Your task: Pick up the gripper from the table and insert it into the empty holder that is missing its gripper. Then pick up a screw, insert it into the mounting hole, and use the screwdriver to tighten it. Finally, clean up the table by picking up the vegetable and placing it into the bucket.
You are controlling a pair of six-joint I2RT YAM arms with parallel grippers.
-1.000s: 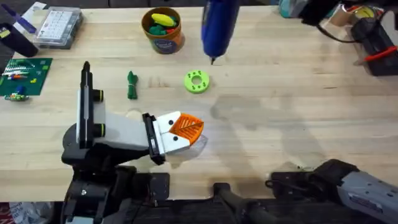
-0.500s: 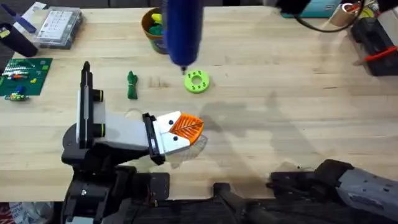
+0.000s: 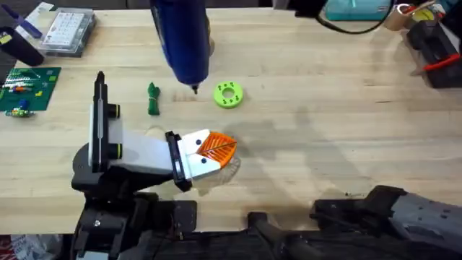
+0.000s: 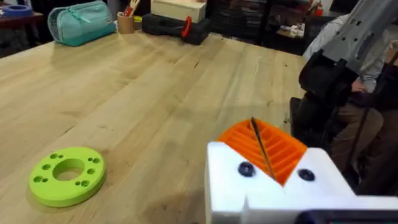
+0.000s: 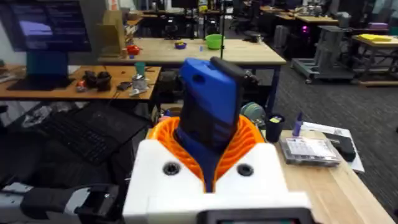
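My right gripper [image 5: 211, 140] is shut on the blue screwdriver [image 5: 208, 102], its orange ribbed pads hugging the body. From overhead the screwdriver [image 3: 180, 36] hangs high and large over the far middle, its thin tip [image 3: 193, 88] between the vegetable [image 3: 153, 99] and a lime ring. The bucket is hidden behind it. At the near left is my white left arm with its black end plate and yellow-green knobs. At its end sits the orange ribbed gripper [image 3: 215, 147] on a white base with two dark dots. My left gripper [image 4: 264, 149] shows its pads pressed together.
A lime-green ring [image 3: 228, 94] with holes lies just right of the screwdriver tip, also seen as the ring [image 4: 67, 175]. A clear parts box [image 3: 68, 30] and a green board [image 3: 29, 88] sit at the far left. A teal bag [image 4: 81, 22] and black case [image 3: 433, 50] lie far right.
The screwdriver has swung left across the far side of the table, from right of the bucket to in front of it. The left arm and left gripper have not moved.
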